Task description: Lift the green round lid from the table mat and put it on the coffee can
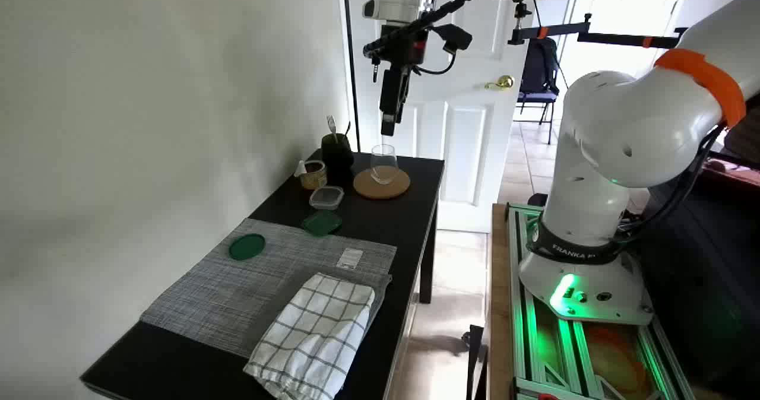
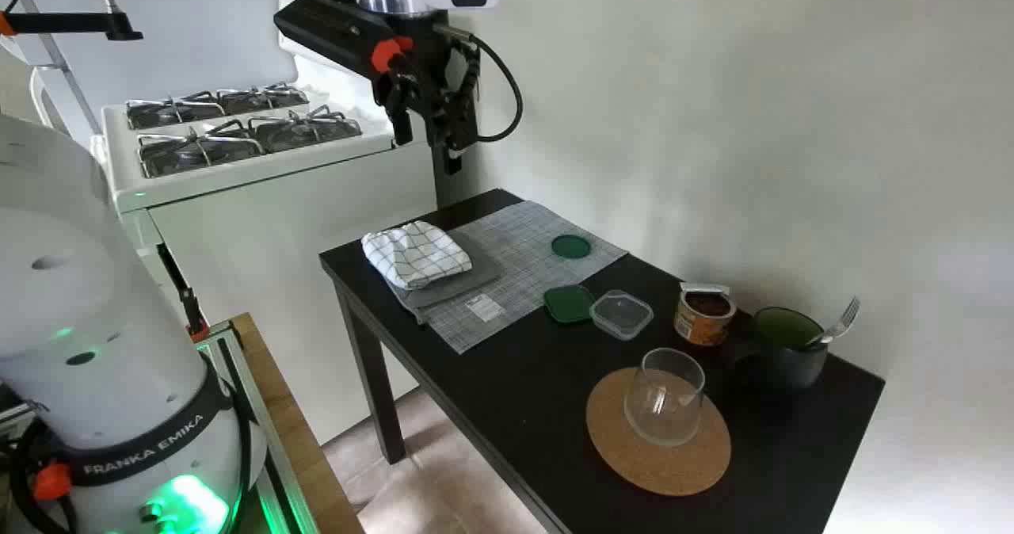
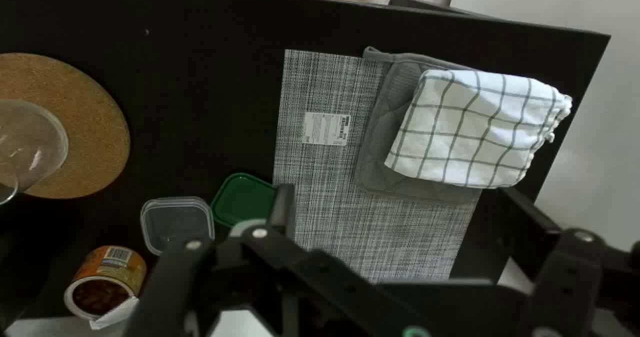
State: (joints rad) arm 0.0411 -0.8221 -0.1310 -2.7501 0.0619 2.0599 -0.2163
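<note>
With the tool (image 3: 398, 192) spread wide and holding nothing, descend squarely over the green round lid (image 1: 247, 247), flat on the table mat (image 1: 202, 293) near one corner; pinch low across opposite edges, gently.

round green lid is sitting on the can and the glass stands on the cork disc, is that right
Not quite: the round green lid lies on the grey mat, not on the can, as both exterior views show. The glass does stand on the cork disc.
</note>
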